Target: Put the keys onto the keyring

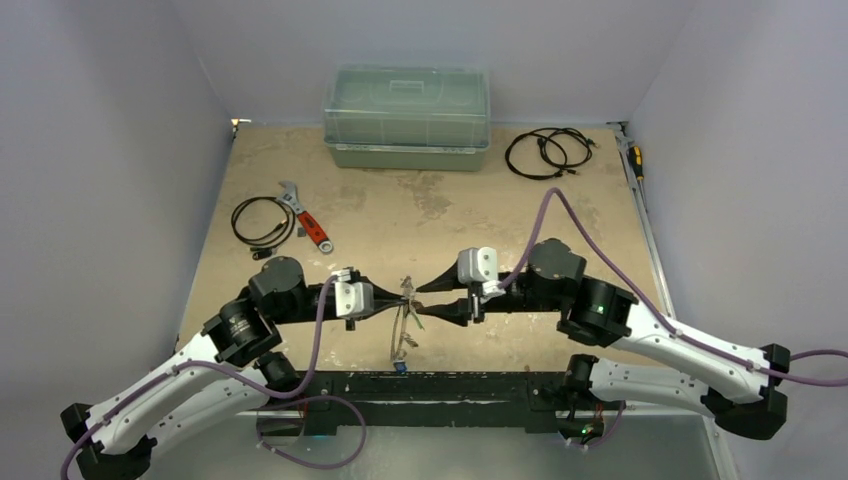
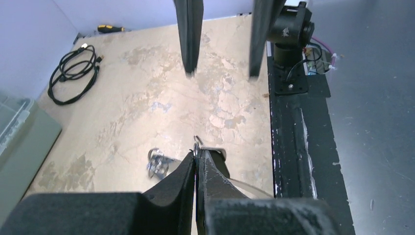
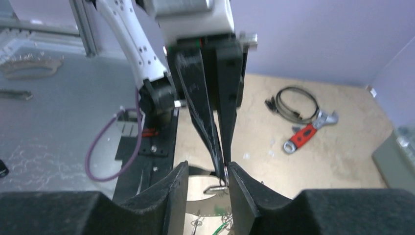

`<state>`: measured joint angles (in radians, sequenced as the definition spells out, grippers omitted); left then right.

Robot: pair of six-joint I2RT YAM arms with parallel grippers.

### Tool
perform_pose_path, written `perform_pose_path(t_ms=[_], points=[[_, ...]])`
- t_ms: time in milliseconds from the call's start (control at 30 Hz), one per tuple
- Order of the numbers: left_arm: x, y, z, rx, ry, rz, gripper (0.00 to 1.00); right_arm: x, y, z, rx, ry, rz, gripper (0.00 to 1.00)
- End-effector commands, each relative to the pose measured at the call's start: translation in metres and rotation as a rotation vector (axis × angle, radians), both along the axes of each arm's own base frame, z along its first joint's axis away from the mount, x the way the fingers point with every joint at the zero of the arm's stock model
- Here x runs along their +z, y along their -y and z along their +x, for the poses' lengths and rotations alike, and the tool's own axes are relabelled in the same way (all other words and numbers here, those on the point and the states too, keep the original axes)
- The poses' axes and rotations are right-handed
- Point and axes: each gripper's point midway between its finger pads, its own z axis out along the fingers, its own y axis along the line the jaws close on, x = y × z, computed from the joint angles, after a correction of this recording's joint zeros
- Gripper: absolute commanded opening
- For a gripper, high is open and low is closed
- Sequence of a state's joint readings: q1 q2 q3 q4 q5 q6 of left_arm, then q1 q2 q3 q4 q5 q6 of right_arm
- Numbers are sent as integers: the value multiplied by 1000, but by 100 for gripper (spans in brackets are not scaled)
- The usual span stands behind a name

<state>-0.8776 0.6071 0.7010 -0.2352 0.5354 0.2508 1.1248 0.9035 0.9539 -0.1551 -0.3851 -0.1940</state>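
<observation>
Left gripper (image 1: pixel 402 297) was pinched shut on the keyring (image 2: pixel 247 187), holding it above the table (image 1: pixel 450 210); keys (image 1: pixel 399 362) dangled below. Right gripper (image 1: pixel 420 300) was spread open just beside it.

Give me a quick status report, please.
Left end effector shut on keyring. Right end effector open, tips flanking it. Keys dangling below. Nothing in the way.
</observation>
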Motion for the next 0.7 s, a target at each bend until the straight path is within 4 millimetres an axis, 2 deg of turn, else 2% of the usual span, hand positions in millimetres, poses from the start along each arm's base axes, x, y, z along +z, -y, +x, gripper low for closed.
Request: perform_pose_path(t_ms=[0, 167, 333, 533, 667], points=[[9, -2, 10, 49, 52, -34, 0, 35, 5, -10, 33, 34, 128, 41], [11, -2, 8, 42, 55, -48, 0, 35, 5, -4, -4, 31, 137, 50], [15, -4, 3, 31, 74, -85, 0, 22, 5, 14, -104, 7, 132, 55], [18, -6, -2, 16, 81, -117, 0, 9, -4, 17, -99, -3, 126, 43], [20, -6, -5, 6, 83, -129, 0, 1, -10, 15, -74, -11, 95, 41]])
